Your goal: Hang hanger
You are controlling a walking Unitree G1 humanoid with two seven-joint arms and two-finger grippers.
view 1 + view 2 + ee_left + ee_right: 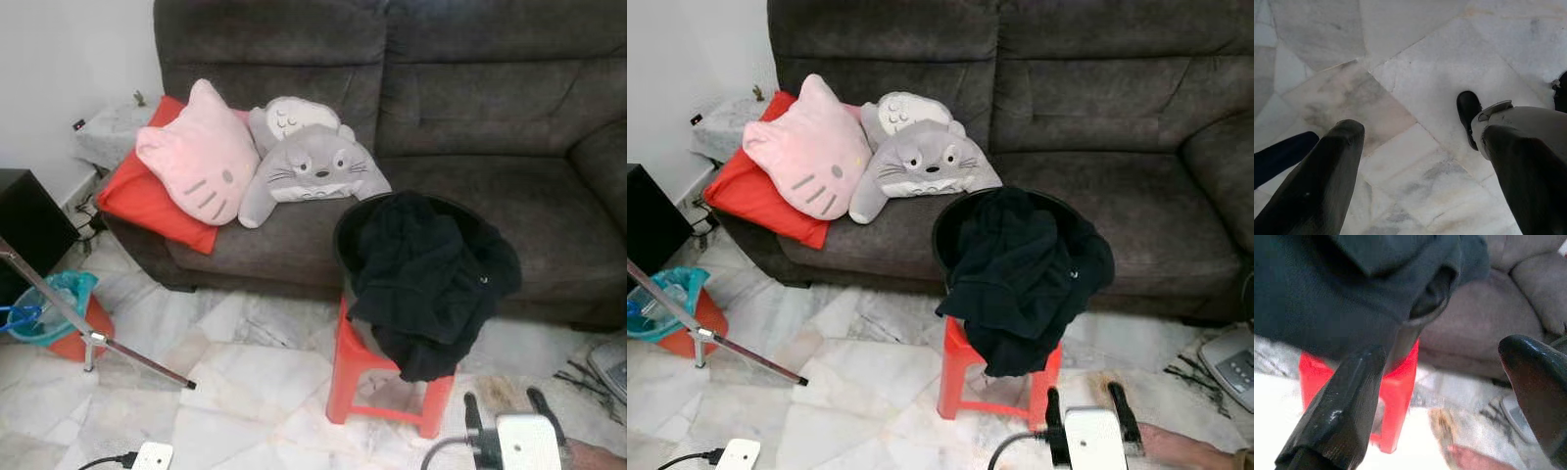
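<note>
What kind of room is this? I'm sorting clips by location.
Most likely a home living room: a dark grey sofa with cat-shaped cushions, a marble-tiled floor, and a red plastic stool holding black clothing.

Place: I'm looking at a home living room.
Seating: dark grey sofa [411, 127] fills the upper frame.
Cushions: pink cat cushion [201, 157] and grey plush [309, 166], upper left.
Floor: white marble tiles [245, 382].
Centre: red plastic stool [387, 387] with dark clothes [426, 274].
</note>
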